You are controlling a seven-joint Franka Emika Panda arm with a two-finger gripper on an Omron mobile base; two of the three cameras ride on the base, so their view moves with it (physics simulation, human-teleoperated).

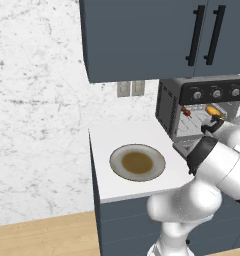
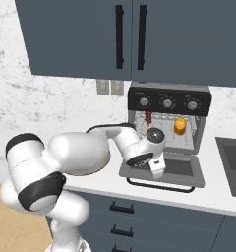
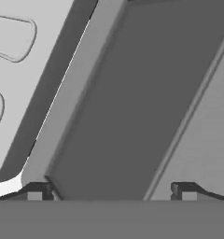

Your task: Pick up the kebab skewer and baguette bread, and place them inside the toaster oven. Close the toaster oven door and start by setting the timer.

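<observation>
While the toaster oven [image 1: 202,112] stood on the white counter [image 1: 112,137] under the dark wall cupboards [image 1: 162,35] in the left base view, its cavity lay open; the kebab skewer [image 1: 186,113] sat inside it at the left end of the wire rack, and the baguette bread [image 1: 214,111] sat inside it further right; a grey plate [image 1: 137,162] with a brown centre rested on the counter to the left of the oven, well apart from it; the white arm rose in front of the oven and hid its lower part.

In the right base view the toaster oven [image 2: 169,120] showed three round knobs across its top panel; the toaster oven door [image 2: 181,170] lay dropped flat in front of it, bar handle toward the counter edge; the kebab skewer [image 2: 148,116] and the baguette bread [image 2: 180,126] were both on the rack inside; the pincer [image 2: 158,172] hung at the left part of the door, just above it, holding nothing.

In the hand view the pincer [image 3: 111,192] stood wide, both dark tips apart and empty; the toaster oven door [image 3: 132,107] ran slantwise close ahead of them.
</observation>
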